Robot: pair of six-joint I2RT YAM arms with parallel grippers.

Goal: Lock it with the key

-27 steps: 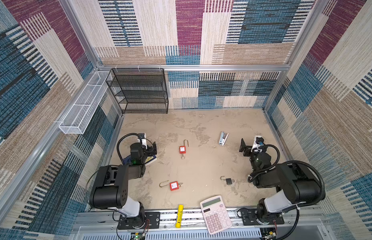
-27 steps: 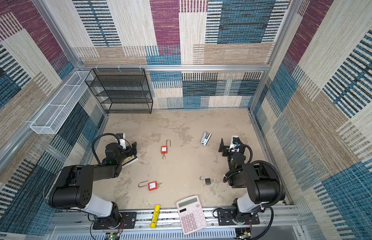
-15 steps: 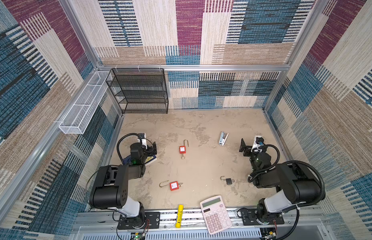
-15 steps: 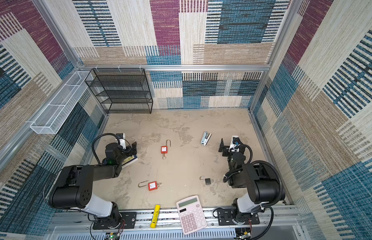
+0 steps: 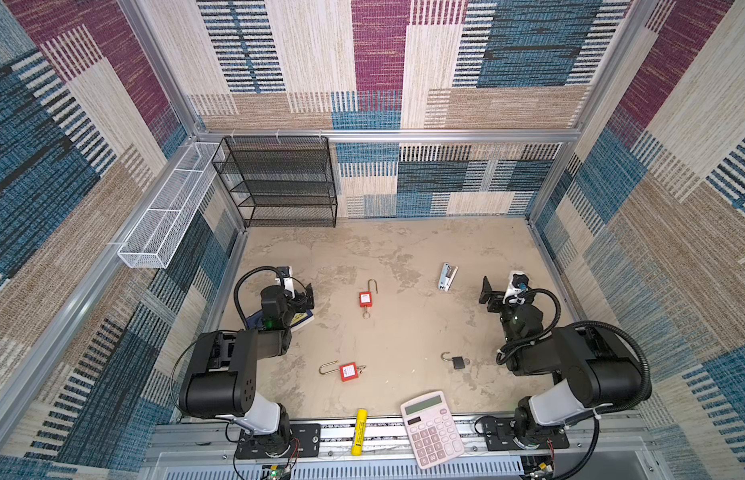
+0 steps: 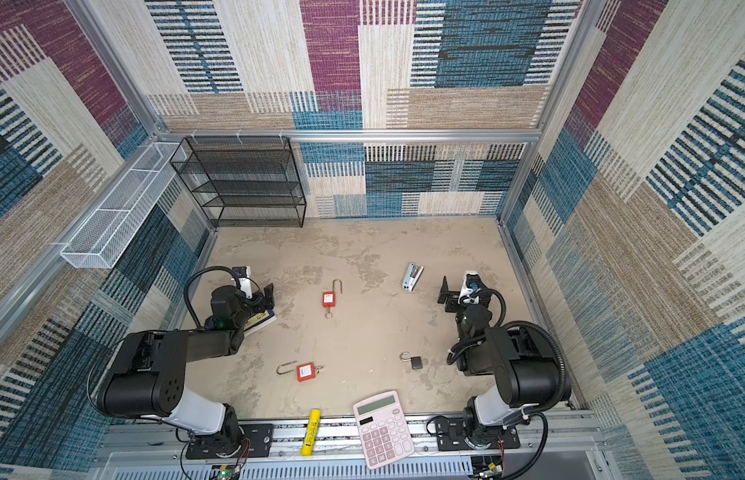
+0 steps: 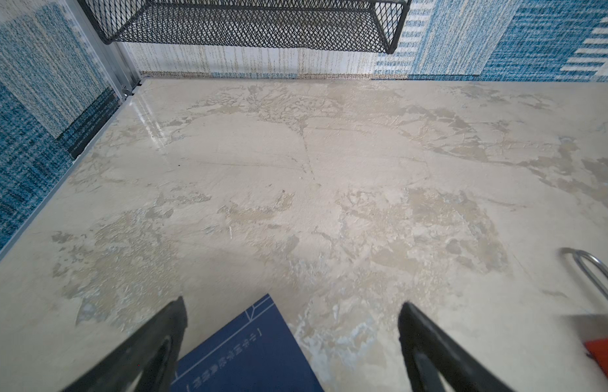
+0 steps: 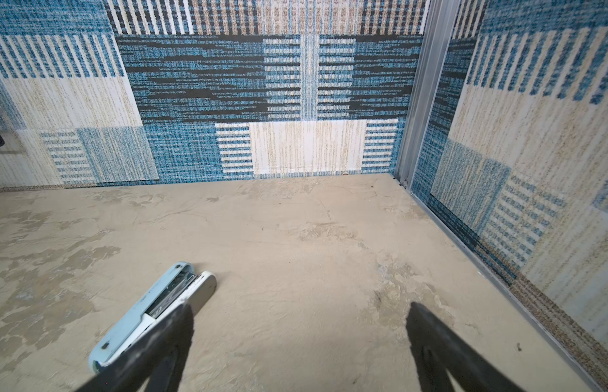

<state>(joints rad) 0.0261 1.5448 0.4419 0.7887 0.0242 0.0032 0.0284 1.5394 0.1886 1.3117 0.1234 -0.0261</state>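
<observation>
In both top views, two black robot arms sit folded low at the near corners of a mottled beige desk (image 5: 404,249). The left fingers (image 5: 308,291) and the right fingers (image 5: 485,289) are spread wide and hold nothing.

Three padlocks lie between the arms, each with its shackle swung open. A red padlock (image 5: 365,298) is at mid-desk, a second red padlock (image 5: 349,371) is nearer the front, and a black padlock (image 5: 458,362) is near the right arm. A small metal piece at the base of the first red padlock looks like a key (image 5: 366,314), but it is too small to be sure.

A pale blue stapler (image 5: 447,277) lies just beside the right fingers. A pink calculator (image 5: 431,428) and a yellow tube (image 5: 358,426) lie at the front rail.

I judge that no step has begun. The next move calls for choosing a padlock, steadying its body, closing the shackle and turning the key.

In the left wrist view, the open fingers hang over the corner of a blue booklet (image 7: 248,353). At the frame's edge are a silver shackle and a red corner, both cut off, and no key shows.

In the right wrist view, the fingers are equally wide. One blurred finger hides part of the stapler, and no padlock is in sight.
</observation>
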